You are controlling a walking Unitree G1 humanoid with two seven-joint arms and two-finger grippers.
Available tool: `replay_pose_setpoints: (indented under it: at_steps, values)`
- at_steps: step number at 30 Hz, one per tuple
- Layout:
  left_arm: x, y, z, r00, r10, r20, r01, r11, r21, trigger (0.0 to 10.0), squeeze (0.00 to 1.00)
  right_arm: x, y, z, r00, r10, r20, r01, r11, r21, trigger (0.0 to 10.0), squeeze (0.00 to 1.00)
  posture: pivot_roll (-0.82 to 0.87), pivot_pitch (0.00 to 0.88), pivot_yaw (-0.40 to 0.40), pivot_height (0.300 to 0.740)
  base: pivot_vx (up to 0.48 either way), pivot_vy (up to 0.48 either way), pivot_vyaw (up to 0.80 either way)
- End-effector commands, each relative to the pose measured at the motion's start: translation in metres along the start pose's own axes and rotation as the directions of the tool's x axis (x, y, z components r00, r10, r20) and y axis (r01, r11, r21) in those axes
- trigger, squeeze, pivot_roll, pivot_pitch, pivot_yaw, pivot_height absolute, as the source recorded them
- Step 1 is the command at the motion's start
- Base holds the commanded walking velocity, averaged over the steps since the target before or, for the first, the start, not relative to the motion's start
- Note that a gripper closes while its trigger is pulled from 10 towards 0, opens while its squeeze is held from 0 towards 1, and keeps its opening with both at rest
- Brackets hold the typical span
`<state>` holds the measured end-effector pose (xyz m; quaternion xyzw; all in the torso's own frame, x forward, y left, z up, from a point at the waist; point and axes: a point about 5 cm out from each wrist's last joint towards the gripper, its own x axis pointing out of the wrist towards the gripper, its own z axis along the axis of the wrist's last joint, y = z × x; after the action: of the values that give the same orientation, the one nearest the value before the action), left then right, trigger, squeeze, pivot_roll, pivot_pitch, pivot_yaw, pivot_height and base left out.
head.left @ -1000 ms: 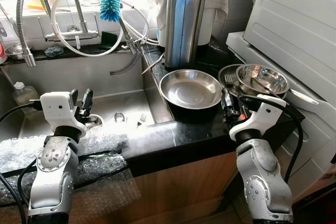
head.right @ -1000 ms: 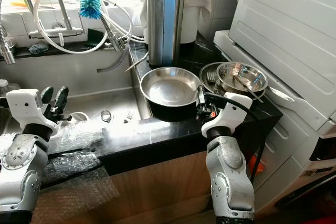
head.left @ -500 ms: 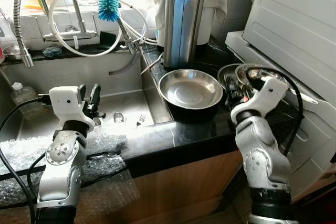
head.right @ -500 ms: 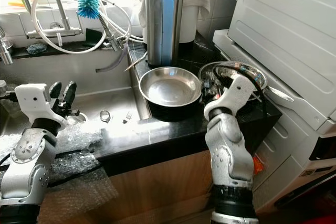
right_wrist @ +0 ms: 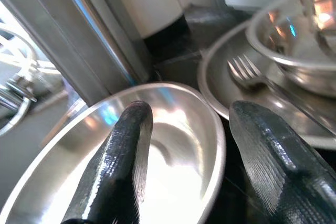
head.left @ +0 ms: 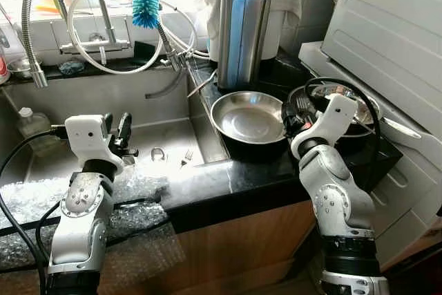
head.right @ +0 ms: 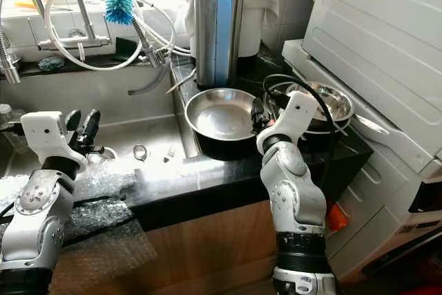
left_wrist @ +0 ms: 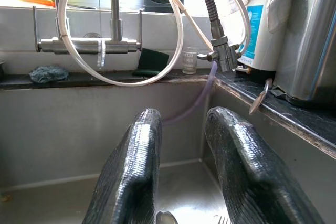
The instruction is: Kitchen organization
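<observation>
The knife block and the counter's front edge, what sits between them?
A shiny steel bowl sits between the knife block and the counter edge, seen in both eye views.

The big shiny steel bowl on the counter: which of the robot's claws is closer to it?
The right. The right gripper hangs open at the steel bowl, its fingers straddling the rim on the side toward the stacked dishes. The left gripper is off over the sink, well apart from the bowl.

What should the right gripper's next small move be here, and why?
Probably ease the right gripper down and forward so its open fingers straddle the near rim of the wide shallow steel bowl on the black counter. The wrist view shows that rim between the fingers, not yet gripped.
</observation>
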<state>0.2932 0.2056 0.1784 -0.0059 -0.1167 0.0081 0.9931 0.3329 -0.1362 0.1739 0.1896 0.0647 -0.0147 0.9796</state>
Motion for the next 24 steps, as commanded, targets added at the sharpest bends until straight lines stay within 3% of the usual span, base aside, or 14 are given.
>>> replay_pose_setpoints:
  at_steps: [1, 12, 24]
  values:
    - [0.003, -0.001, 0.001, 1.0, -0.003, -0.001, 0.003, 1.0, 0.008, 10.0, 0.0, -0.001, -0.003, -0.001, 0.999, -0.028, -0.024, 0.027, 1.0, -0.011, 10.0, 0.0, -0.14, 0.0, -0.044, 0.74, 0.0, 0.0, 0.0]
    - [0.004, -0.003, -0.002, 1.0, -0.02, -0.015, 0.021, 1.0, 0.006, 10.0, 0.0, -0.001, -0.007, -0.008, 0.996, -0.043, -0.079, 0.044, 0.999, 0.009, 10.0, 0.0, -0.14, 0.0, -0.046, 0.74, 0.0, 0.0, 0.0]
    - [0.006, -0.006, -0.002, 0.999, -0.032, -0.017, 0.032, 0.999, 0.014, 10.0, 0.0, 0.003, -0.001, -0.012, 0.99, -0.024, -0.14, 0.032, 0.998, 0.05, 10.0, 0.0, -0.13, 0.0, -0.048, 0.74, 0.0, 0.0, 0.0]
